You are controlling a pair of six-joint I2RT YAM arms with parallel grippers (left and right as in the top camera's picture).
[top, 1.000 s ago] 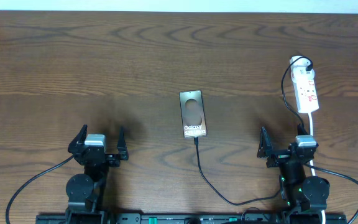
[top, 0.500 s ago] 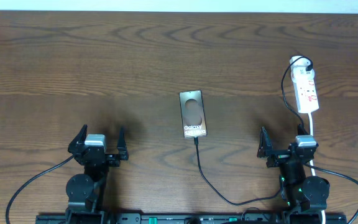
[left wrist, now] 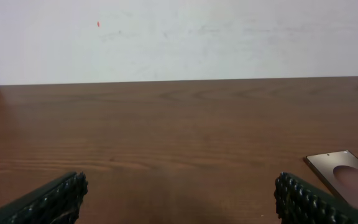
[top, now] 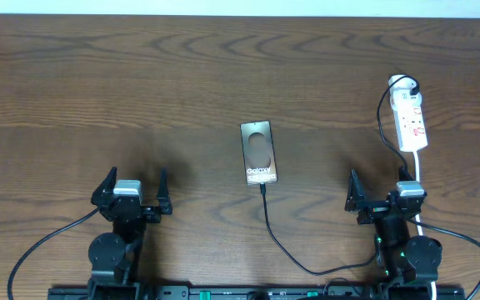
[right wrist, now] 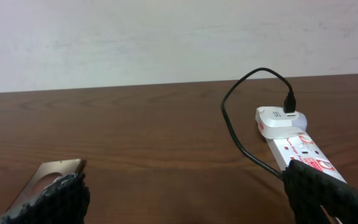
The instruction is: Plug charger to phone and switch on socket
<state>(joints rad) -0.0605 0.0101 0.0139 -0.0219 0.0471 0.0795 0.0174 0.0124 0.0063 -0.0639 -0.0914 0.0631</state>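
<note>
Nothing had changed: your left pincer (top: 134, 185) and right pincer (top: 386, 193) stayed spread, thin black charger cable (top: 267, 221) touching the slim silvery-beige phone (top: 259, 153) mid-way across the brown wooden counter (top: 140, 83), leaving the white power-strip socket (top: 412, 123), far right, probably next.

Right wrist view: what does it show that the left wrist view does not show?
Only the right wrist view: the socket, the charger plugged in at its far end, and the open right gripper. Only the left wrist view: the open left gripper. Both: the phone at a lower corner, the wooden table, and the pale wall.
</note>
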